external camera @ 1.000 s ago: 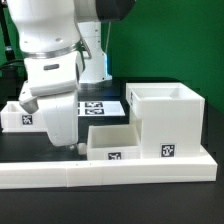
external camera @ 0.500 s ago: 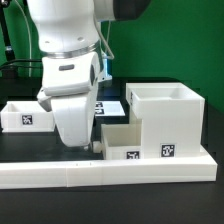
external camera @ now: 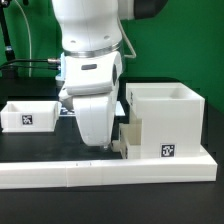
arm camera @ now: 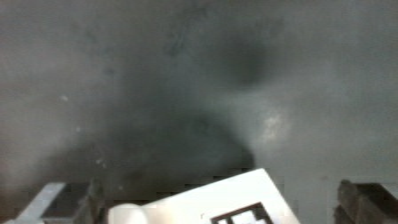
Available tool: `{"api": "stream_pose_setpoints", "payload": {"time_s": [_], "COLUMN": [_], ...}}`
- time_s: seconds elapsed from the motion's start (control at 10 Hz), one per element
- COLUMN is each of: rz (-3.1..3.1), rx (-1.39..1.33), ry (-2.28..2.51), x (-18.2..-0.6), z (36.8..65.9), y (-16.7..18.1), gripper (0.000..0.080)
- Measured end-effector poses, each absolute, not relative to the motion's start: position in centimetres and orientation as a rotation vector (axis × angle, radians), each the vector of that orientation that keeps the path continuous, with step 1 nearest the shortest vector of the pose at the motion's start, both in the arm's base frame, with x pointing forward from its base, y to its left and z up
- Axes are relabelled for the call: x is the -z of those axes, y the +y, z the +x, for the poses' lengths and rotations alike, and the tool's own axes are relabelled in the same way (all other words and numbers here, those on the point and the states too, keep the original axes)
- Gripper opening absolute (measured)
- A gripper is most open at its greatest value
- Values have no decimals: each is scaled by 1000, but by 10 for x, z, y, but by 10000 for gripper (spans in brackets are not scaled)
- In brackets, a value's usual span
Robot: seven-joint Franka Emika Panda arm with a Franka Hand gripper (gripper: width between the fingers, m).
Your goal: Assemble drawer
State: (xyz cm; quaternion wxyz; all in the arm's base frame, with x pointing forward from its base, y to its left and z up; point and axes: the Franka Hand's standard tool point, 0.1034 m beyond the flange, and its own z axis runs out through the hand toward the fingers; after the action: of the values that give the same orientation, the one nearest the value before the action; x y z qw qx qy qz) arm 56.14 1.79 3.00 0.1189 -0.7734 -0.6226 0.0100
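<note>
The drawer's large white housing [external camera: 165,120] stands at the exterior view's right with a tag on its front. One shallow tray [external camera: 128,141] sits in the housing's open side, mostly pushed in. The second tray [external camera: 30,114] lies apart at the exterior view's left. In the wrist view my gripper [arm camera: 210,206] is open, fingers [arm camera: 54,205] wide apart. The tray's tagged white face [arm camera: 231,203] and its round knob [arm camera: 128,214] lie between them, not clamped.
The long low white border wall [external camera: 100,172] runs along the front, just before the gripper and the housing. The table top is black. The arm's white body blocks the middle of the exterior view.
The arm has moved toward the exterior view's right. The tray in front of it has slid right with it, from sticking out of the housing to further in.
</note>
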Motion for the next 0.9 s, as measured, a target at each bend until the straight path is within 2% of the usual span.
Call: {"api": "stream_pose_setpoints", "payload": {"time_s": [0.9], "rz": [-2262], "rx": [-27], "ry": [-1811], "x": [-34], "z": [566], "y": [27], "gripper": [649]}}
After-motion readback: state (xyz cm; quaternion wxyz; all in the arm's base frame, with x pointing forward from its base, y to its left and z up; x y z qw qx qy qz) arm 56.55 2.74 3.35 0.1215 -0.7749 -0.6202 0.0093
